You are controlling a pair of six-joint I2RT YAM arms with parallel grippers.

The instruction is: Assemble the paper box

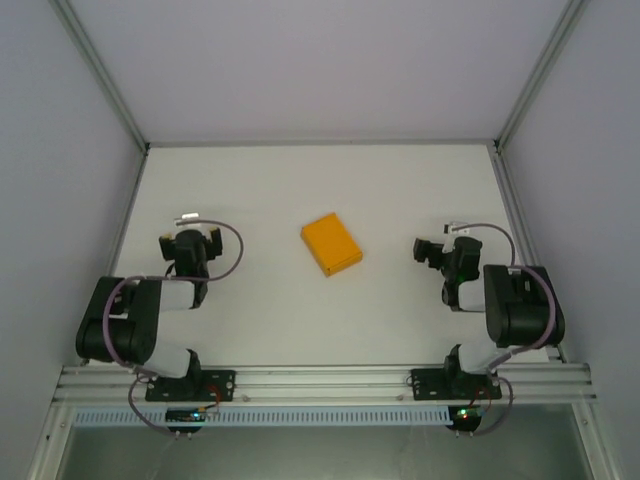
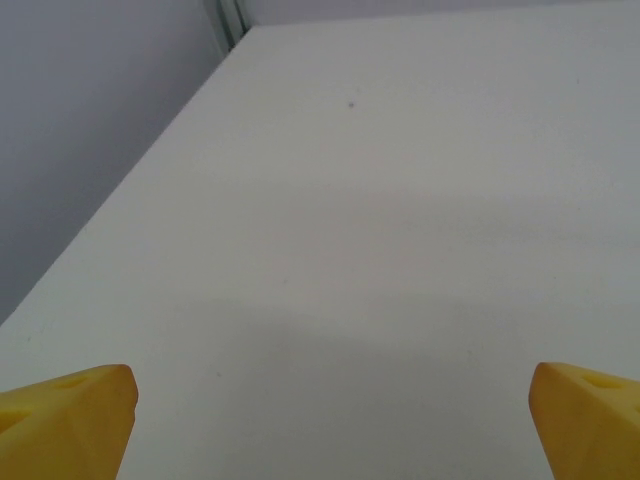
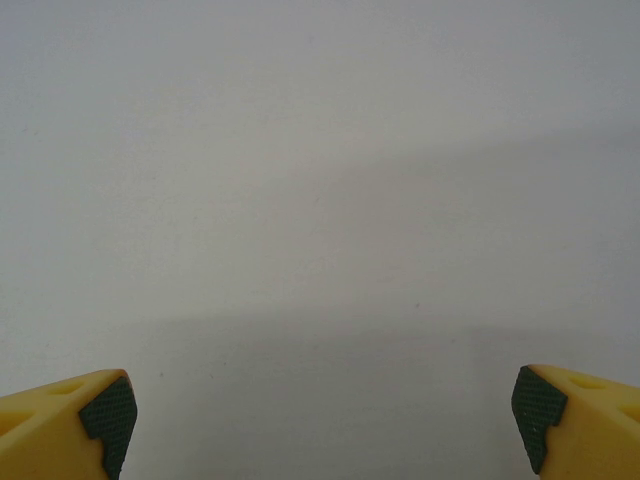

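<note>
Lying closed between both wide-open tools, the paper box (image 1: 331, 244) rests untouched.

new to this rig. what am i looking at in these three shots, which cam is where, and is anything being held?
The top view looks down from above and behind two small black robot arms bolted at the near edge of a white table. Each arm ends in a two-finger tool.

The left tool and the right tool both sit back near their own sides, apart from the only object on the table: a small rectangular orange-yellow card box, lying flat near the middle between them.

The other two pictures come from cameras on the wrists, each looking forward past its own fingers. In the left wrist view the yellow fingertips stand wide apart over bare table; the right wrist view shows fingertips with dark pads, also wide apart.

Both tools are open and nothing is held.
</note>
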